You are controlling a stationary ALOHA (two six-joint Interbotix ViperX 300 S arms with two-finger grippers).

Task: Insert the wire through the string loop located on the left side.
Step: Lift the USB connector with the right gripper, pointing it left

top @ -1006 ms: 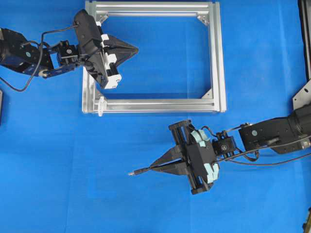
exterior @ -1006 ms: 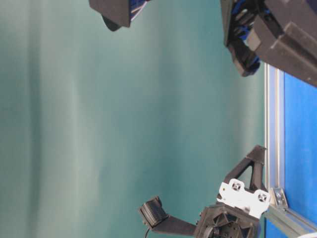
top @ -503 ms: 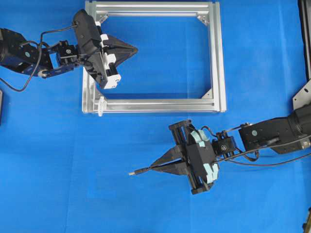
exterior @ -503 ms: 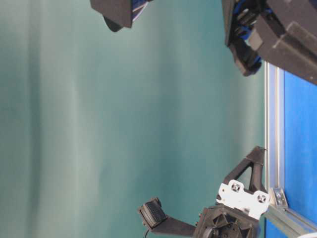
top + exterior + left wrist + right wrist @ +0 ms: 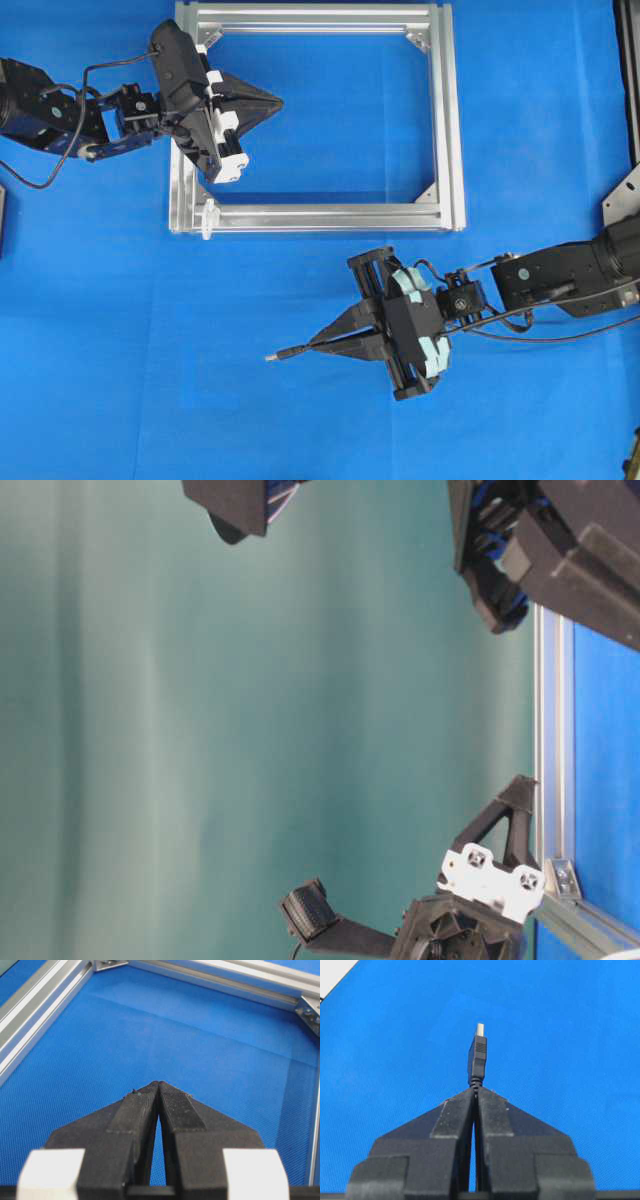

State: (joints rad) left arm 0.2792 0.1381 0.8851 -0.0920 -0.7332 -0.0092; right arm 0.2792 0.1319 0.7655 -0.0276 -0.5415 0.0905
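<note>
The right gripper (image 5: 318, 345) is clamped on the wire (image 5: 478, 1057), whose slim plug with its pale tip juts straight out past the closed fingertips (image 5: 470, 1097) over the blue mat (image 5: 150, 380). Up and to the left of it lies the aluminium frame (image 5: 445, 120). There the left gripper (image 5: 278, 100), jaws pressed together and holding nothing, points into the frame's open middle. A small white piece, possibly the string loop (image 5: 208, 218), sits at the frame's corner just below that gripper.

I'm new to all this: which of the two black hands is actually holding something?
The right hand, below the silver frame: the wire pokes from its shut fingertips. The left hand is shut on nothing.
</note>
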